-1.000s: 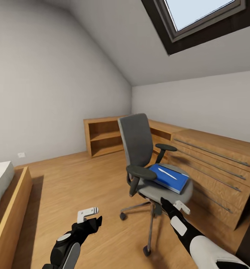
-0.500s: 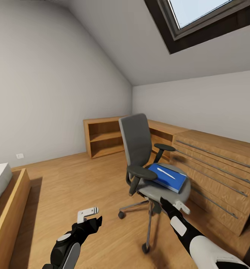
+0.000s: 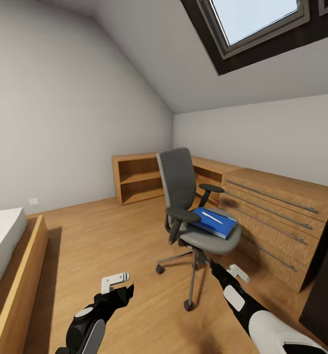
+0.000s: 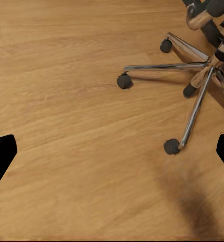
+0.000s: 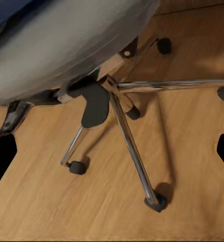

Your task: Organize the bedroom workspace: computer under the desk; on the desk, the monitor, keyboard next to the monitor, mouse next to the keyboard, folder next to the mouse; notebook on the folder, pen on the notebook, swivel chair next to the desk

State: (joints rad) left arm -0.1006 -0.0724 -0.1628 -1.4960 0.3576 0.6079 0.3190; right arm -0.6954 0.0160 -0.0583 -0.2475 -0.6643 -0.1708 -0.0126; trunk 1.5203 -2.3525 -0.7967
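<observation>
While both arms hang low over the wood floor [image 3: 100,246], head view runs left to right: bed [image 3: 7,255] with white sheet and wooden frame at the far left edge, then left gripper [image 3: 116,285] low in front, above bare floor. Its jaws look spread apart with nothing between them; left wrist view shows the two dark fingertips [image 4: 1,154] at opposite edges, floor and chair castors between. Open wooden shelf unit [image 3: 137,178] stands against the back wall. Swivel chair [image 3: 181,187] sits mid-room, grey seat and backrest, black armrests, chrome base. Folder [image 3: 214,223], bright blue, lies flat on the seat, with the pen [image 3: 212,217] lying on top of it. Notebook not made out. Right gripper [image 3: 235,272] is just beside the chair's base, below seat level, holding nothing; right wrist view shows its jaws wide apart, looking under the seat [image 5: 66,45] at the chrome legs. Light wooden drawer unit [image 3: 277,216] runs along the right wall, just behind the chair. Dark furniture edge [image 3: 326,275] at far right. Skylight [image 3: 262,24] above.
</observation>
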